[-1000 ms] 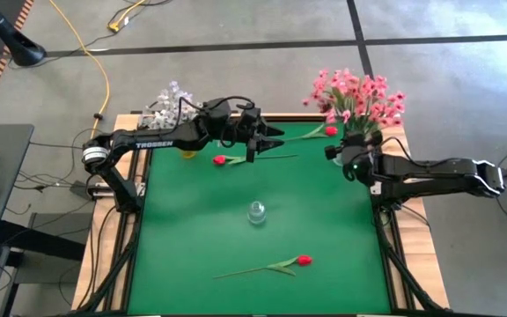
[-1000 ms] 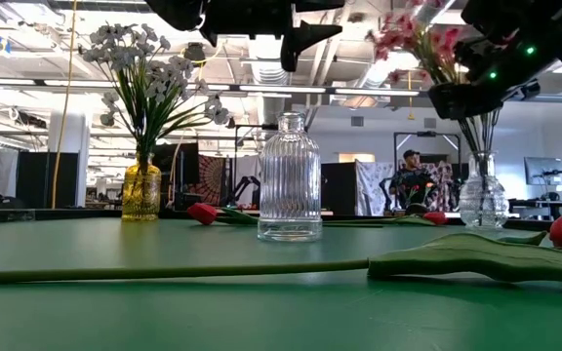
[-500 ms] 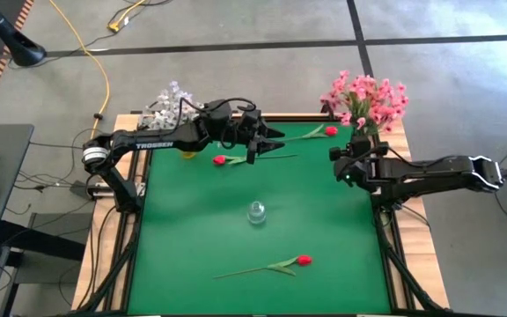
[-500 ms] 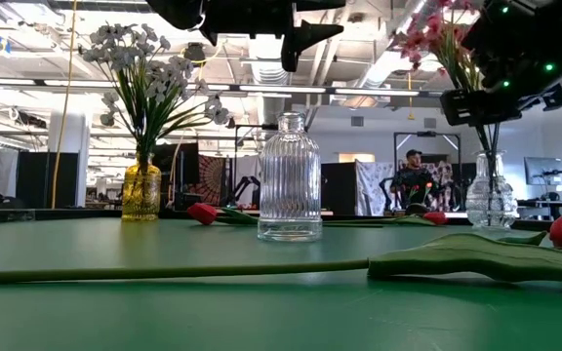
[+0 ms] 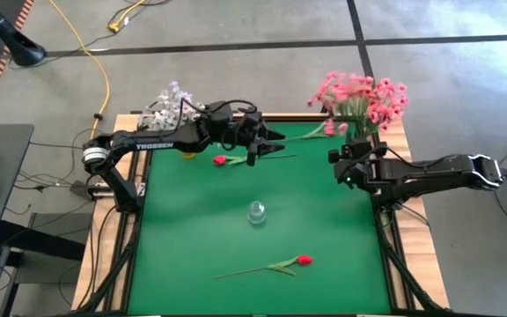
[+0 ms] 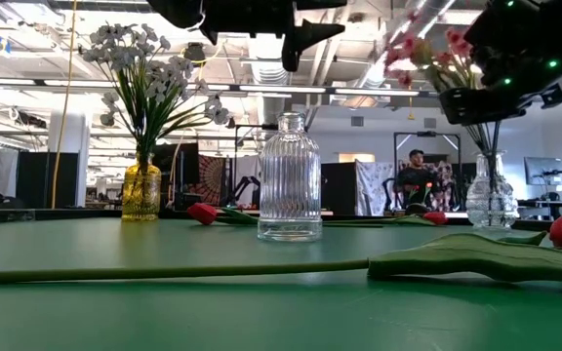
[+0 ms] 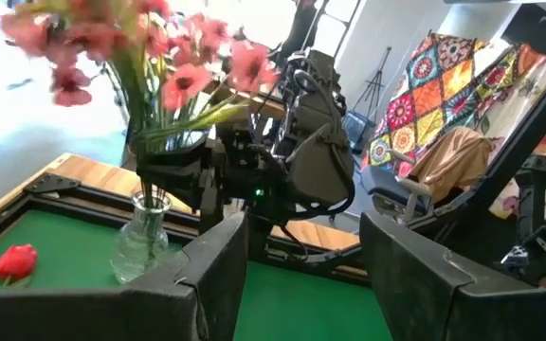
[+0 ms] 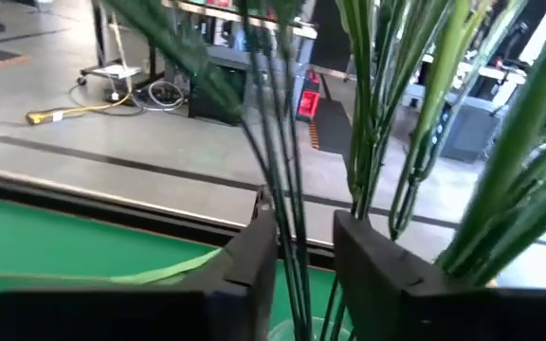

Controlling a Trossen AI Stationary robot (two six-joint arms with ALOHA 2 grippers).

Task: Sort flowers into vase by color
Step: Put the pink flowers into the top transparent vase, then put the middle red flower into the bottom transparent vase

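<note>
The right gripper [image 5: 340,165] has just parted around the pink spray [image 5: 359,95], now standing in its clear vase [image 6: 493,202]. That colour looks sorted. The left gripper [image 5: 271,142] hovers with fingers apart high over the far part of the mat.

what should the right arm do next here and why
Probably ease the right claw back from the pink flowers. Their stems already stand in the clear vase at the table's far right corner, and the fingers stand parted around them. Three red buds still lie on the green mat.
</note>
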